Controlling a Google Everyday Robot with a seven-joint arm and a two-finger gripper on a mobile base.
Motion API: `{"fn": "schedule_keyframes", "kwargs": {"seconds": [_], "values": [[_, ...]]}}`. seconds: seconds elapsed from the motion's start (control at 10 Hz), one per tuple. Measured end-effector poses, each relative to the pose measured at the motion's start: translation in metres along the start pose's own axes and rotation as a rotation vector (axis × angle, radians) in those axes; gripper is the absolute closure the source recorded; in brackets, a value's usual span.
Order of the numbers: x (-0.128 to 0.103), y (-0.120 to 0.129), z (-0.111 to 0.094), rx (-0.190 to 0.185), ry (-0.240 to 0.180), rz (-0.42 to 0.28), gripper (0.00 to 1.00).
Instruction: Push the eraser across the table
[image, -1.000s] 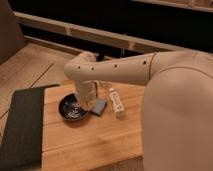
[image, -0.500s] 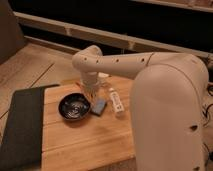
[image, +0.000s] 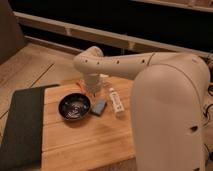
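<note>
The robot's hand (image: 94, 92) hangs from the bent white arm (image: 125, 62) over the far middle of the tabletop (image: 85, 142), pointing down, its tip well above the wood. Its fingers are closed together and it has hold of nothing. The eraser (image: 99, 107), a small blue-grey block, lies flat on the tabletop just in front of the hand, toward the near side; the two do not touch. Close to the left of the eraser stands a round black bowl (image: 74, 107) with a shiny inside. To the right of the eraser lies a slim white object (image: 116, 102), its long side running from far to near. A dark grey mat (image: 22, 125) covers the left end of the tabletop. The robot's broad white body fills the right of the view.
</note>
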Motion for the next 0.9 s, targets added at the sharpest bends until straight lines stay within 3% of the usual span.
{"fn": "schedule_keyframes", "kwargs": {"seconds": [0.2, 0.4, 0.9], "values": [[-0.027, -0.012, 0.021, 0.015, -0.046, -0.025, 1.00], [-0.051, -0.005, 0.043, -0.016, -0.071, -0.068, 1.00], [-0.059, -0.003, 0.050, -0.026, -0.078, -0.084, 1.00]]}}
